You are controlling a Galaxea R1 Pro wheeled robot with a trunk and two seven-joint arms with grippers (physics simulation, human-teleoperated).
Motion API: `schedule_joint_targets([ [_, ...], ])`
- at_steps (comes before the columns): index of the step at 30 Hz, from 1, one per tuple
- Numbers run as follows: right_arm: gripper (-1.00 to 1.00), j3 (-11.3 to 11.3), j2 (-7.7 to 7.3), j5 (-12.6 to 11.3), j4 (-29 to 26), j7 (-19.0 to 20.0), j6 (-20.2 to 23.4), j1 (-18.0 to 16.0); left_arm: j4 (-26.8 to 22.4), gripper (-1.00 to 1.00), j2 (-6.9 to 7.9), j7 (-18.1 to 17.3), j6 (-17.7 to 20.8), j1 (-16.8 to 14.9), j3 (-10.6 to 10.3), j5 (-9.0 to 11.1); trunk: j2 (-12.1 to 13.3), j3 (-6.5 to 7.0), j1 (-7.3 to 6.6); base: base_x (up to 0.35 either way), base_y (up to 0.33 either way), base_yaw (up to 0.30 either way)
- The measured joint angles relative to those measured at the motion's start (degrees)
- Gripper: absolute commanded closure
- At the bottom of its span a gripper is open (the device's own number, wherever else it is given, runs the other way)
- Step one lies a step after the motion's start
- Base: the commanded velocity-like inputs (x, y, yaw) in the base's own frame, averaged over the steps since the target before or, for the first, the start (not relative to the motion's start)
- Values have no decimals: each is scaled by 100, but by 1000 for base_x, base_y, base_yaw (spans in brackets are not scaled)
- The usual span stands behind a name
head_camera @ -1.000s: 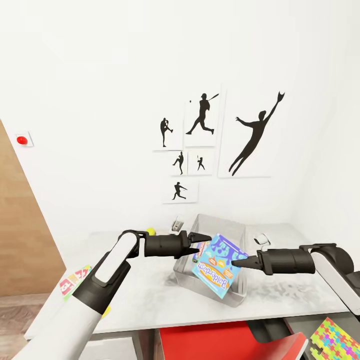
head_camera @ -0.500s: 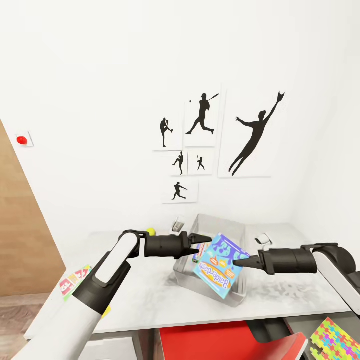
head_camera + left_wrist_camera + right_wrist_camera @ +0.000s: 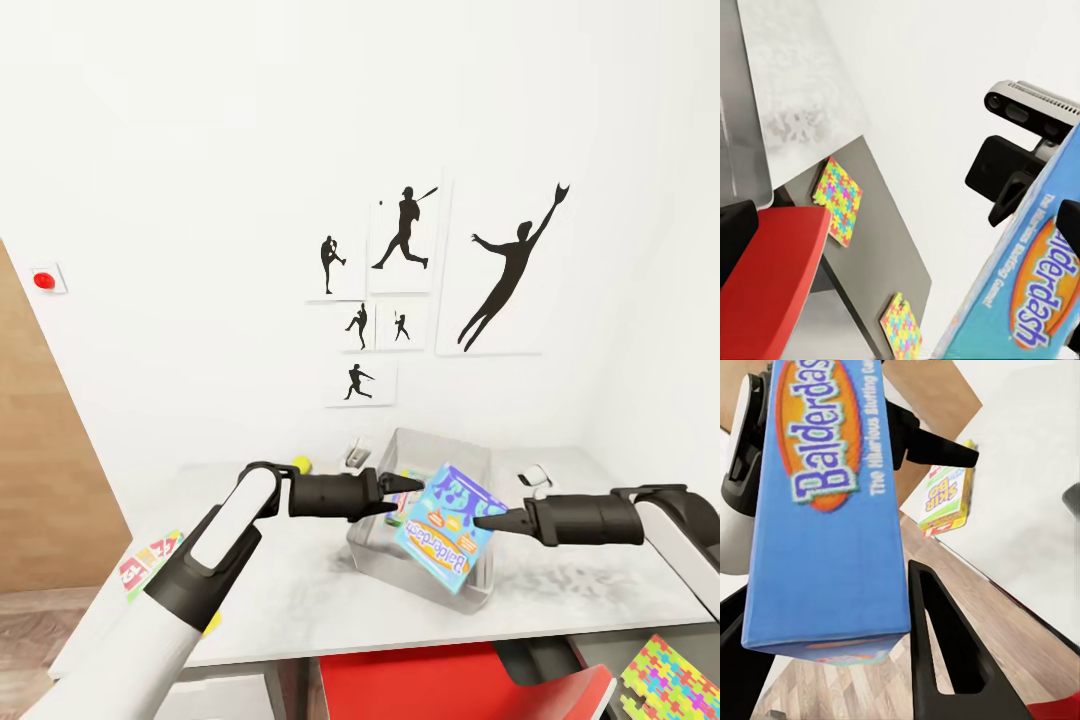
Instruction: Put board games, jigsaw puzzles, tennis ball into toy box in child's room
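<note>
Right gripper [image 3: 478,519] clamps the blue board game [image 3: 447,527] — tilted over the toy box [image 3: 480,462]; left gripper [image 3: 412,485] touches it, spread unclear.

A child's bedroom in a simulated home: black baseball-player silhouettes [image 3: 405,232] hang on the white wall above a pale grey desk [image 3: 300,580] strewn with toys, among them a bright board game [image 3: 444,528], jigsaw puzzles [image 3: 671,679] and a tennis ball [image 3: 301,464].
</note>
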Motion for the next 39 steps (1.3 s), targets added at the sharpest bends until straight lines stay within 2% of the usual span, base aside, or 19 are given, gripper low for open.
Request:
schedule_joint_targets([
  [8, 100, -7, -104, 43, 2, 148, -24, -1, -55, -100, 38, 0, 5, 2, -105, 30, 0, 0, 0, 0, 0, 0],
  [23, 100, -11, -138, 161, 6, 331, -99, 0, -77, -100, 48, -1, 2, 4, -146, 100, 0, 0, 0, 0, 0, 0],
  [31, 100, -8, -141, 154, 6, 349, -96, 0, -87, -100, 44, 2, 2, 4, -145, 91, 0, 0, 0, 0, 0, 0],
  [39, 100, -8, -137, 46, 10, 361, -40, 0, -264, -100, 49, 15, 5, 20, -125, -34, 0, 0, 0, 0, 0, 0],
])
